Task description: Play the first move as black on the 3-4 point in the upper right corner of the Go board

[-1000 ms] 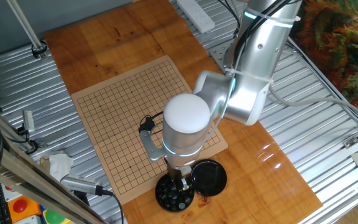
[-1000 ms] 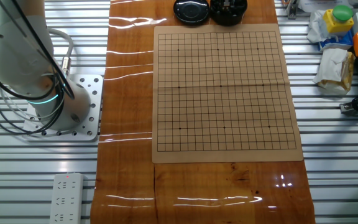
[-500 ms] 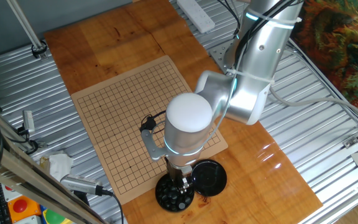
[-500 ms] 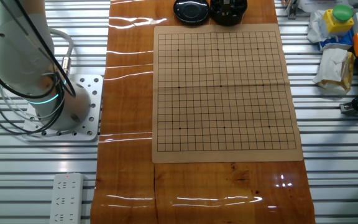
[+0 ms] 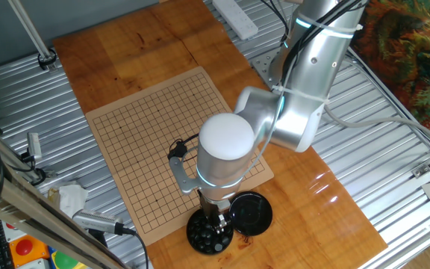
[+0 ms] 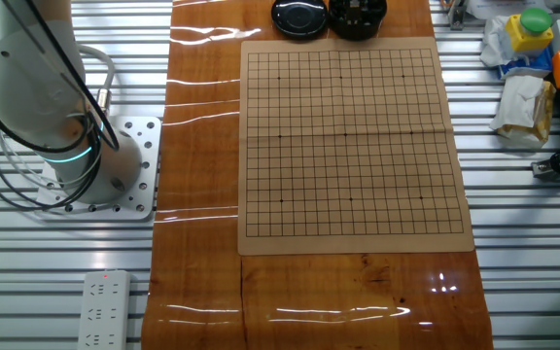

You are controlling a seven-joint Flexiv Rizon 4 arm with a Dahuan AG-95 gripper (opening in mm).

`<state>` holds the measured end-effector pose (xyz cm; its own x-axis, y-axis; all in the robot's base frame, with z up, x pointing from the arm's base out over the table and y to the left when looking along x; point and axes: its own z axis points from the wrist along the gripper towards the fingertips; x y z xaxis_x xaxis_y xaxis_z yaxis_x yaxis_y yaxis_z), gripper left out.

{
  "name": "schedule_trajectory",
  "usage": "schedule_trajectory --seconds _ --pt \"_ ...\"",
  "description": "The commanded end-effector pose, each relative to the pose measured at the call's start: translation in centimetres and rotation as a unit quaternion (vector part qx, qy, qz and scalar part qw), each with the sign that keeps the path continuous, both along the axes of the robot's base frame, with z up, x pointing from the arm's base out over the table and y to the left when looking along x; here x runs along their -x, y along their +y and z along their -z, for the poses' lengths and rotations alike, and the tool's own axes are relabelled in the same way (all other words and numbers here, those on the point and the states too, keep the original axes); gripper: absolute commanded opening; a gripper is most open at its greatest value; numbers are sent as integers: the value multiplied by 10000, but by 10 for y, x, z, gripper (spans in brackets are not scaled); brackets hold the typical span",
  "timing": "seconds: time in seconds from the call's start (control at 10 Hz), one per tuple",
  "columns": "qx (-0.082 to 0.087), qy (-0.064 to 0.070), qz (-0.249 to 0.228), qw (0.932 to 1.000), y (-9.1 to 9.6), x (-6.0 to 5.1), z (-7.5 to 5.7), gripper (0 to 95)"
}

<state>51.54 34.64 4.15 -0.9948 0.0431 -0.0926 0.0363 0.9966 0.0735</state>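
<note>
Glossy wooden tabletop (image 6: 202,146) carrying a Go board (image 6: 348,146), with a black bowl (image 6: 358,17) and lid (image 6: 299,17) beside it.

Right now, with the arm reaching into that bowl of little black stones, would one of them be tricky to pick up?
Probably a bit. The black stones look small, rounded and glossy, so one may slip between the jaws. Piled loosely in the bowl, neighbours could shift when nudged. Set on the flat board, one should lie still rather than roll.
</note>
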Motion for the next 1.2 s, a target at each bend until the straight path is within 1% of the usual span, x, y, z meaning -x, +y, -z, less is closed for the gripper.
schedule_trajectory --seconds 0.1,0.3,0.4,0.9,1.2 --pt "13 5 -7 10000 0 1 0 190" --pt "40 15 -38 10000 -1 1 0 190" --pt "49 13 -50 10000 -1 1 0 0" --pt "68 2 -54 10000 0 1 -1 0" --pt "56 2 -38 10000 0 1 -4 0"
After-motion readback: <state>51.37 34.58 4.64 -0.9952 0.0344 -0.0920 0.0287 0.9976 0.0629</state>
